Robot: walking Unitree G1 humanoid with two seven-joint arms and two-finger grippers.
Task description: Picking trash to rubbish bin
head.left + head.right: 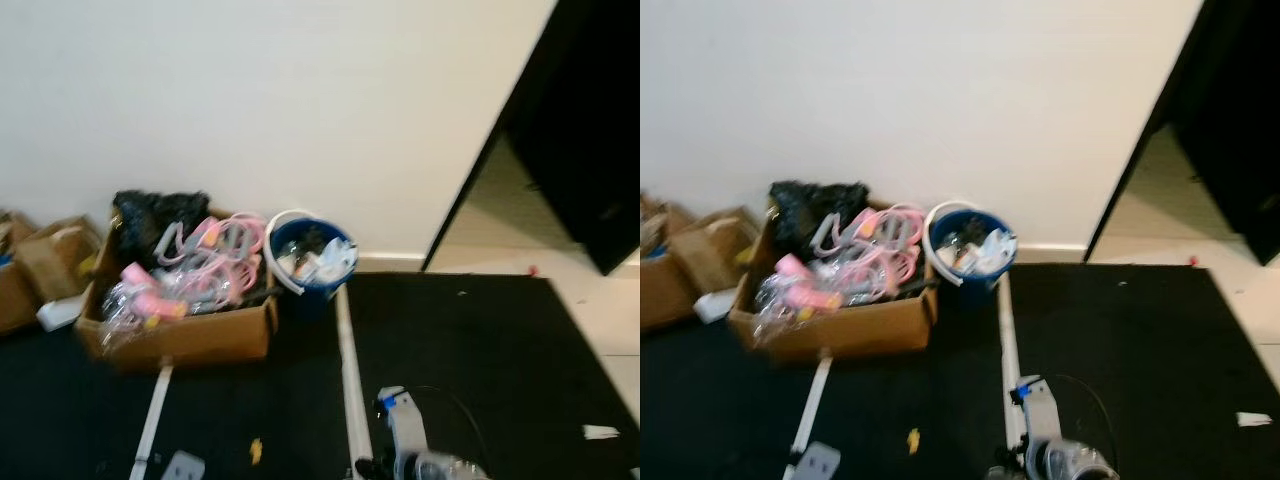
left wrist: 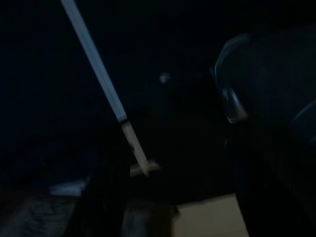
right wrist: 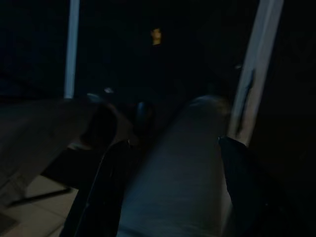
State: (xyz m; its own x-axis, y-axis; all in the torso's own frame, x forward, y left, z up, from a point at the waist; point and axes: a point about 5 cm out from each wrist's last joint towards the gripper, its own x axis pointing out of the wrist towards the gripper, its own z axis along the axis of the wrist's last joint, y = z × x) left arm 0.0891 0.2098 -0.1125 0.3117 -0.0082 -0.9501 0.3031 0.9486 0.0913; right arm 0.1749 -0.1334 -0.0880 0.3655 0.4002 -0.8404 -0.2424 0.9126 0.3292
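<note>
A blue rubbish bin (image 1: pixel 310 258) with a white handle stands against the wall, part full of paper and wrappers. My right arm (image 1: pixel 408 432) reaches in at the bottom of the head view. In the right wrist view my right gripper (image 3: pixel 173 163) is open and empty, with a pale shape beyond its black fingers. A small yellow scrap (image 1: pixel 255 450) lies on the black mat. In the dark left wrist view my left gripper (image 2: pixel 177 197) hangs with fingers apart, holding nothing.
A cardboard box (image 1: pixel 185 335) of pink plastic items and a black bag stands left of the bin, with more boxes (image 1: pixel 45 265) beyond it. White strips (image 1: pixel 348 370) cross the black mat. A white scrap (image 1: pixel 600 432) lies far right. A dark doorway (image 1: pixel 560 150) opens at the right.
</note>
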